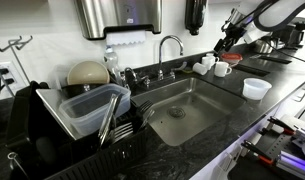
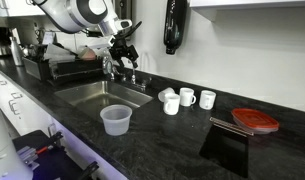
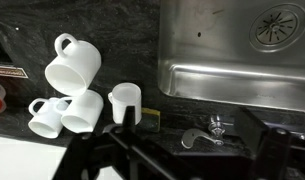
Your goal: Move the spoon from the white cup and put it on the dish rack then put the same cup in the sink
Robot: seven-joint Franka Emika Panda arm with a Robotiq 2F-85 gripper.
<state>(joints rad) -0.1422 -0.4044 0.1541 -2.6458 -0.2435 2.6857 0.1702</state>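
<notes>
Four white mugs (image 3: 72,62) clustered beside sink (image 3: 242,60); plastic tub (image 2: 115,120) nearby; jaws open.

Clear tub (image 2: 115,119) sits alone on the dark countertop (image 2: 162,145), red lid (image 2: 255,120) further along, black dispenser (image 2: 173,25) hanging on the wall.

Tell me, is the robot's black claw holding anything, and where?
Nothing seems held: the black gripper hangs empty near the small white ceramic mugs.
</notes>
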